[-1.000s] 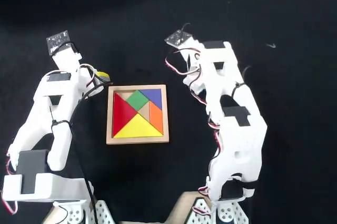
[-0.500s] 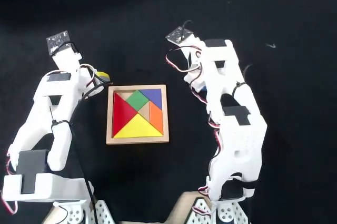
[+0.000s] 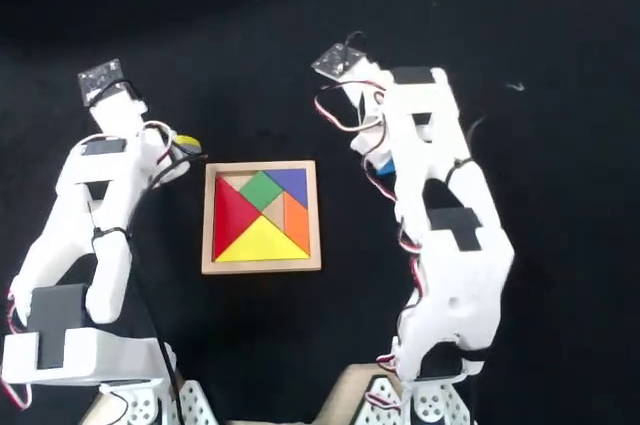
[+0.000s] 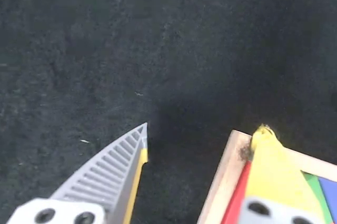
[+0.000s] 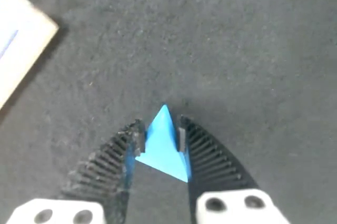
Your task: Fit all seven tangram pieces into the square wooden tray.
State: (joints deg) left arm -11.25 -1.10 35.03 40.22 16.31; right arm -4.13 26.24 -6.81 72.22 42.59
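Note:
The square wooden tray (image 3: 262, 267) lies between the two arms and holds several coloured pieces: red, yellow, green, blue and orange. My right gripper (image 5: 158, 129) is shut on a light blue triangle (image 5: 163, 147) over the black cloth, to the right of the tray (image 5: 23, 37). From above, that triangle (image 3: 386, 167) peeks out under the right arm. My left gripper (image 4: 202, 139) stands open at the tray's far-left corner (image 4: 231, 145), one yellow-tipped finger over the rim, with nothing between its fingers. In the high view the left gripper (image 3: 182, 148) sits just off that corner.
Black cloth covers the whole table (image 3: 540, 65). The arm bases stand at the near edge, left (image 3: 70, 345) and right (image 3: 440, 345). Open cloth lies beyond the tray and to the far right.
The left arm has drawn back slightly to the left, away from the tray. The right arm has shifted a little, and the blue triangle now shows beneath it in the high view.

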